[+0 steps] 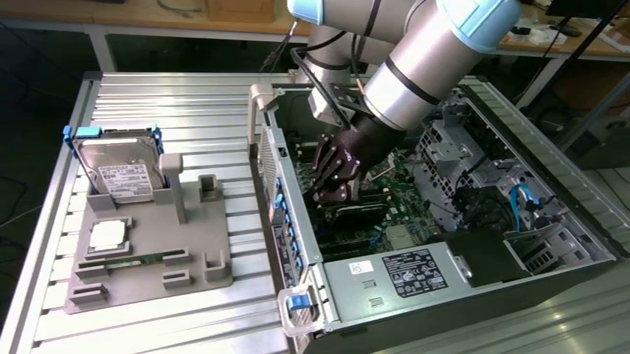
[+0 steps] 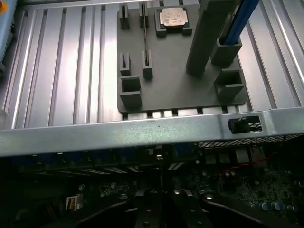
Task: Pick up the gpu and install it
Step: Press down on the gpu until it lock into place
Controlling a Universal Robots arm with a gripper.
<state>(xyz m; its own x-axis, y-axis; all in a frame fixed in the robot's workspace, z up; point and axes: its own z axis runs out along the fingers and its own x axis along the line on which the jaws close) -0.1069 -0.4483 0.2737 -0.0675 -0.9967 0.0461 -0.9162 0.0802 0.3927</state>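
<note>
One arm: the arm reaches from the far side of the table down into the open case.
Gripper: the gripper is low inside the case, over the card slots near the case wall that faces the fixture. In the wrist view the gripper has its two dark fingers drawn together with no gap to speak of.
Hold: the jaws are fully closed. Their tips sit at the upper edge of the gpu; whether they pinch it or merely bear on it I cannot tell.
Gpu: the gpu is inside the case, a long black card lying along the motherboard, right under the gripper and at right angles to the nearby case wall. Whether it is fully seated is not clear.
Case: it lies on its side with the cover off, on the exterior view's right part of the table. A blue-and-silver handle sticks out at its near corner.
Fixture: the grey fixture lies on the table at the exterior view's left of the case, apart from it.
Drive: the drive stands tilted in a blue-handled frame at the fixture's far end.
Cpu: the cpu lies flat in its pocket on the fixture, also seen at.
Memory: the memory stick lies on edge in its holders near the cpu.
</note>
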